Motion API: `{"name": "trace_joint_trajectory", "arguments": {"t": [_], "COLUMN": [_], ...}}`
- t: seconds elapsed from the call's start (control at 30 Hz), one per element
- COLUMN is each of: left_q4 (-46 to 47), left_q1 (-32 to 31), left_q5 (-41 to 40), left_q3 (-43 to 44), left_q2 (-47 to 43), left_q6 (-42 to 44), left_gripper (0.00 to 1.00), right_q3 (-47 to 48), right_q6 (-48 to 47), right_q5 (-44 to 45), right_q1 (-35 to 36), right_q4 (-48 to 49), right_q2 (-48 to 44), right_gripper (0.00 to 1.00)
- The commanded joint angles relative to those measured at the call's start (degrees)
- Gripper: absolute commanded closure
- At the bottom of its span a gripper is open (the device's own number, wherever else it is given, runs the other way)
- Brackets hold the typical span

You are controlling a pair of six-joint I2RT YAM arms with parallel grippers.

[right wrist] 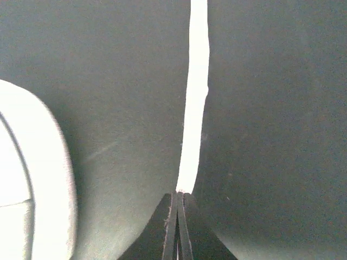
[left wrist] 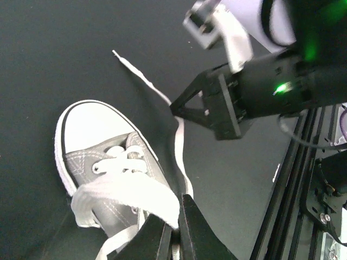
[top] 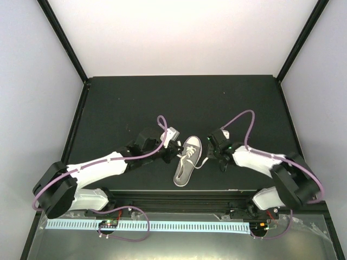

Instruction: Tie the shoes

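While the black table (top: 135,97) fills the top view, the grey sneaker (top: 187,161) lies mid-frame between both grippers, toe toward the top. Only the wrist views show the grips: the left gripper (left wrist: 173,230) pinches a lace loop (left wrist: 124,192) over the tongue, and the right gripper (right wrist: 178,201) is clamped on a lace strand (right wrist: 195,108) beside the toe.

We see soft overhead light; the counter (top: 135,103) stays dim, the lace (right wrist: 196,81) and shoe (right wrist: 32,189) glare white, blurred.
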Motion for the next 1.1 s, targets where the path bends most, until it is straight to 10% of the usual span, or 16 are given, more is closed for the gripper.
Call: {"name": "trace_joint_trajectory", "arguments": {"t": [0.0,0.27,1.07], "left_q4": [-3.4,-5.3,-4.7], "left_q1": [-0.1,0.2,0.4], "left_q5": [5.7,13.8,20.6], "left_q3": [5.0,12.9,19.5], "left_q2": [2.4,10.8,21.4], "left_q6": [6.2,9.9,9.6], "left_gripper": [0.98,0.95,0.87], "right_q3": [1.5,6.7,9.4], "right_q6": [-4.1,-12.8,-11.4], "right_q5": [2.6,-7.9,-14.6], "right_q1": [0.3,0.3,0.3], "right_q4": [-6.1,-1.4,4.9], "right_q2": [-13.1,-25.5,-23.4], "right_gripper": [0.98,0.98,0.98]}}
